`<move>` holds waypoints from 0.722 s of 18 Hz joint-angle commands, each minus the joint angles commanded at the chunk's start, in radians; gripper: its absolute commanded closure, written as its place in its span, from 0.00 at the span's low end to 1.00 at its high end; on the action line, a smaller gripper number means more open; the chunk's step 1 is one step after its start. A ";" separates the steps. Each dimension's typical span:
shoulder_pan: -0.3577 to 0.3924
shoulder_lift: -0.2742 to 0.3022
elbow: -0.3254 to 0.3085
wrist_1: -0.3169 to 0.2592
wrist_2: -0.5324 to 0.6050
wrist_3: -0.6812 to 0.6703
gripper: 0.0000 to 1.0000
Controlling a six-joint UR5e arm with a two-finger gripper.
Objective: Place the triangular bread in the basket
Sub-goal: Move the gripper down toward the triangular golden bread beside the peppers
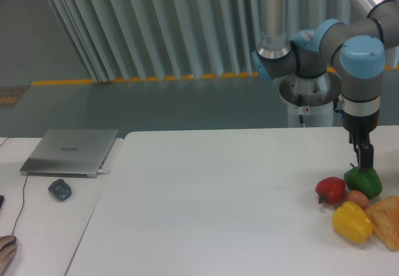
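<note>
Five food items cluster at the right edge of the smooth white counter [218,195]: a glossy red pepper [330,189], green pepper [363,181], yellow bell pepper [352,222], small brown egg-like ball [357,198], and the flat, orange-tan triangular bread [386,220] with its darker crust, beside the yellow pepper. The dark end effector [365,157] sits right above the green pepper; its opening cannot be told. A matte silver laptop [70,151] and a rounded grey mouse [60,189] lie far left.

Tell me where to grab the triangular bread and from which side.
Probably from above, pinching across the flat faces' edges of the triangular bread near its right, free part: it lies flat, and the yellow pepper crowds its left edge. The frame cuts off its right side.
</note>
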 joint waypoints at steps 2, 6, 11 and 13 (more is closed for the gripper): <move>0.000 -0.003 0.006 0.003 -0.003 0.002 0.00; 0.002 -0.005 0.008 0.003 -0.009 -0.006 0.00; 0.005 -0.005 -0.005 0.038 -0.006 -0.035 0.00; 0.006 -0.006 -0.005 0.040 0.000 -0.035 0.00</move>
